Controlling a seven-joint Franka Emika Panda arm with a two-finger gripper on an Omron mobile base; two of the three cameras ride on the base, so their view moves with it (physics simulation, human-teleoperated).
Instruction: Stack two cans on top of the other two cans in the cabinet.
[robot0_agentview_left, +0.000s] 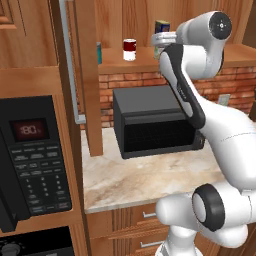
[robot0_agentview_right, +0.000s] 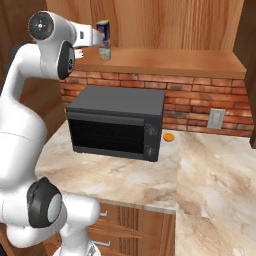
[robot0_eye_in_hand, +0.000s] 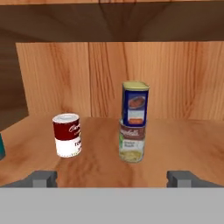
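Pincer is hanging wide open, holding nothing. Blue can is sitting on the beige can on the shelf. Next job, probably: grabbing the teal can for the red can.

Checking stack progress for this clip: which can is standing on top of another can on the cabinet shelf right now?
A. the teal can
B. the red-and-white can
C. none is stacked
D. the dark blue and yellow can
D: in the hand view the dark blue and yellow can stands on the greenish-beige can, while the red-and-white can stands alone on the shelf.
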